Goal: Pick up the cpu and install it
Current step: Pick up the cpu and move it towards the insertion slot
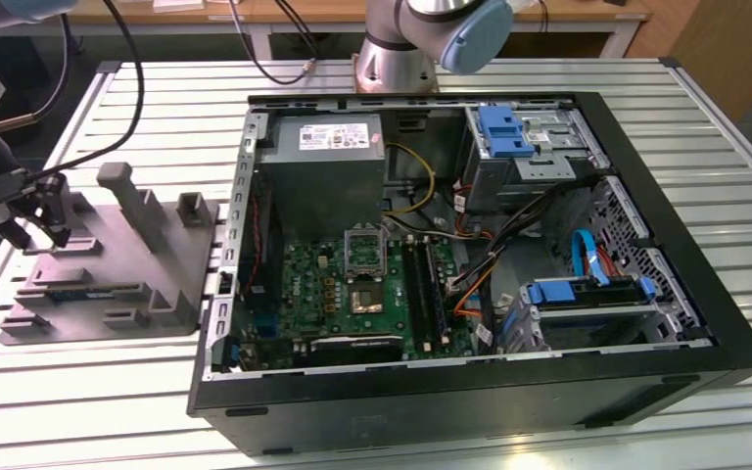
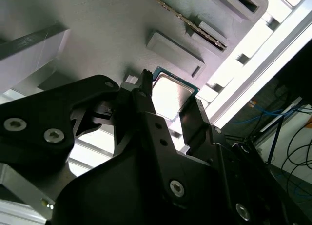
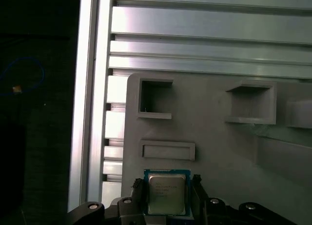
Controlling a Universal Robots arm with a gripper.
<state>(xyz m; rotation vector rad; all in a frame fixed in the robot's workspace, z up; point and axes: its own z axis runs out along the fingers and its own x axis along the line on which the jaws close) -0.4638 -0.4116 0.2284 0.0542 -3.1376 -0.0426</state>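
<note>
Exterior view: the gripper [image 1: 36,238] is seen over the far corner of the grey fixture [image 1: 115,294], at about nine o'clock from the open computer case [image 1: 728,362].

In both wrist views the cpu [image 3: 166,194] is found between the fingers [image 3: 198,191], pale metal top upward. The claw is judged closed on the chip, with one finger set against each of two opposite edges. Whether the chip is raised off the fixture or rests on it cannot be told.

For the pick-up to be done well, a light, even grip on the green board edges alone is judged best, so that the underside is left untouched. The chip should be kept level and drawn straight up, clear of the raised block [image 3: 168,150] just beside it. A tilted chip would probably be hard to seat.

A square look down onto the chip's top is given by the first wrist view, so centring between the fingers can be checked there. An oblique look is given by the second wrist view, where one corner of the chip is seen close against a finger. The wider layout is supplied by the exterior view: the dark socket [image 1: 367,294] is placed on the motherboard at about three o'clock from the fixture, well apart from the gripper.
</note>
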